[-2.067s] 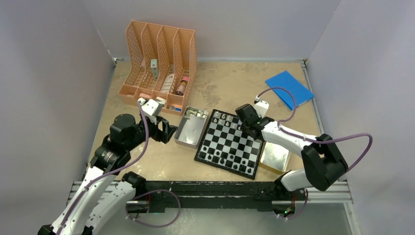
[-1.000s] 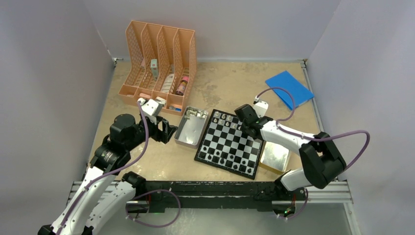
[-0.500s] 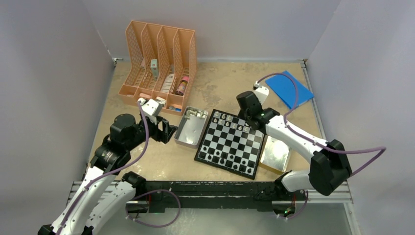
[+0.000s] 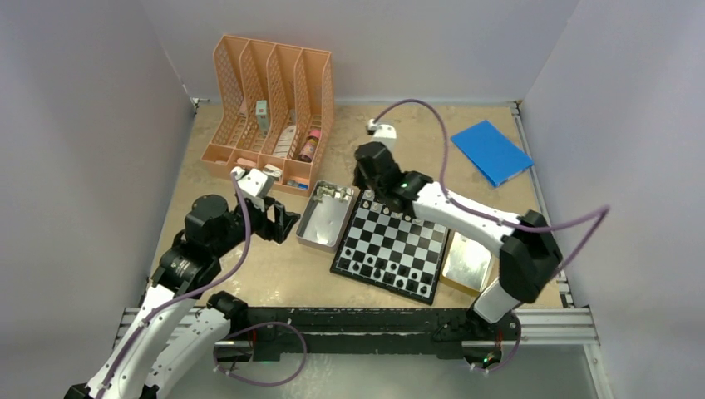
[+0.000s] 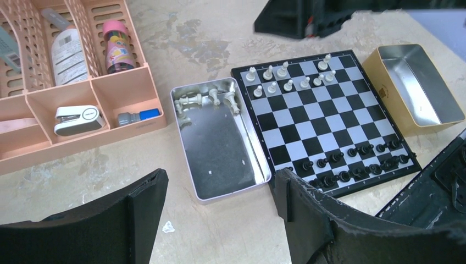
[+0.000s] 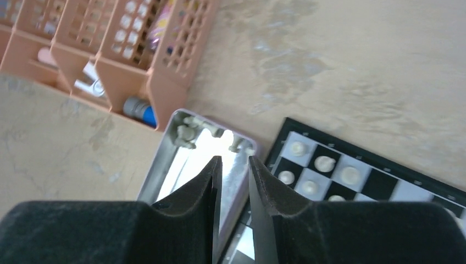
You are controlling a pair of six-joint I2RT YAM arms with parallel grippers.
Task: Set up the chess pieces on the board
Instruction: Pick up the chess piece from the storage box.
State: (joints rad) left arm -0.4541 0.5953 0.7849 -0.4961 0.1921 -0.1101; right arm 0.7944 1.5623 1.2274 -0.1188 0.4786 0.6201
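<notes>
The board [image 4: 391, 245] lies at mid-table, with white chess pieces [image 5: 286, 77] in its far rows and black ones [image 5: 357, 159] in its near rows. More white pieces [image 5: 206, 99] lie at the far end of a silver tin [image 4: 326, 214] left of the board. My right gripper [image 4: 364, 193] hovers over the tin's far right corner, beside the board's far left corner [image 6: 308, 143]. Its fingers stand a narrow gap apart with nothing between them [image 6: 232, 159]. My left gripper [image 5: 220, 184] is wide open, high over the table just short of the tin.
A peach desk organizer [image 4: 270, 108] with small items stands at the back left. A blue flat sheet [image 4: 490, 151] lies at the back right. A second, empty tin [image 4: 467, 262] sits against the board's right side.
My right arm has swung left from the board's far right corner to the tin's far corner. The left arm has not moved.
</notes>
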